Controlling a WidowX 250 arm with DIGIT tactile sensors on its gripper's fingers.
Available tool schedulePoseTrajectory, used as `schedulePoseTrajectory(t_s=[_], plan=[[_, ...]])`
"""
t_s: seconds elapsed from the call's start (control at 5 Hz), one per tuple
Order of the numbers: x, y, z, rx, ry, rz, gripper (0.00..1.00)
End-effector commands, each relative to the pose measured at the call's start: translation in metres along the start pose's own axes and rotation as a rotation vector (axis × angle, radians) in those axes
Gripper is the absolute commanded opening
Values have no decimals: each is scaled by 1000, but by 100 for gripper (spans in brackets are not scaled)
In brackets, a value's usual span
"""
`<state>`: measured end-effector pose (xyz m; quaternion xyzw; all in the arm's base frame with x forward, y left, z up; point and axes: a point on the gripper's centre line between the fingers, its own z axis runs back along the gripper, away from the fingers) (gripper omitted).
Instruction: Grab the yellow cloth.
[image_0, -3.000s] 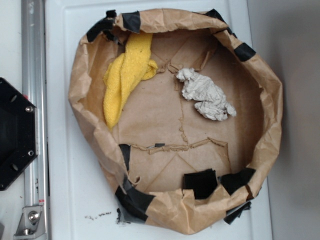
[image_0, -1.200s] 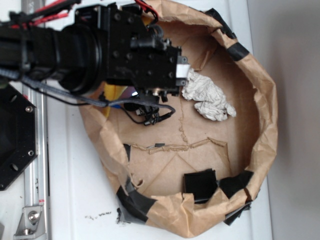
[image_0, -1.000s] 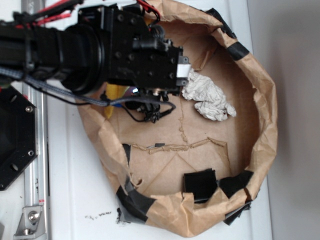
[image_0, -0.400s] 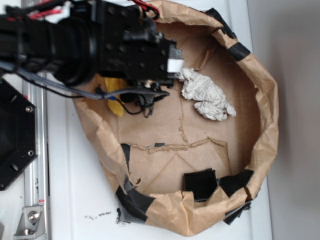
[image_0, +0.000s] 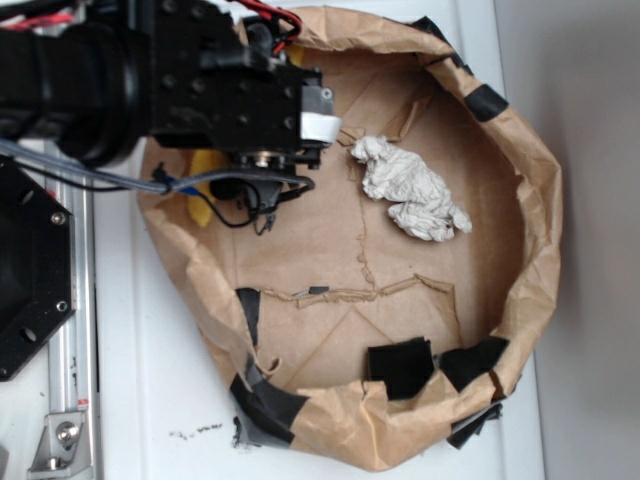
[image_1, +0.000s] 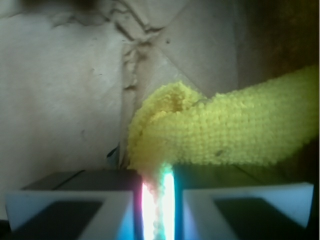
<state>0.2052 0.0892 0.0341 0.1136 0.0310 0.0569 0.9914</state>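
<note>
Yellow cloth: a fuzzy yellow strip at the left side of the brown paper basin; the wrist view shows it rising from between the fingers and running off to the right edge. From outside only a small yellow patch shows below the arm.
Cloth and fingers: a fold of the cloth goes down into the narrow slit between the two white-edged fingers, lit bright from within; the rest bunches up just above them.
Gripper: clenched on the yellow cloth, the two fingers drawn almost together with fabric between. From outside, the gripper points down into the basin and its tips are hidden under the black body.
Arm: black, coming in from the upper left across the basin's rim, with red wires at the top and a dark cable looping below.
Paper basin: crumpled brown paper with a raised wall, patched with black tape; it sits on a white surface.
Whitish wad: crumpled, lying on the basin floor to the right of the gripper, apart from it.
Rail: metal strip along the left edge, beside a black mount.
</note>
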Motion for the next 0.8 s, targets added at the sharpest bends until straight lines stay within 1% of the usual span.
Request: schedulePoseTrajectory(t_s=[0.0,0.2,0.4,0.6], plan=[[17,-8,111,-101,-310,-66,0],[20,-25,168,-122,-385,-101,0],[26,-23,186,-119,-407,-27,0],[30,-22,178,-86,-389,-40,0]])
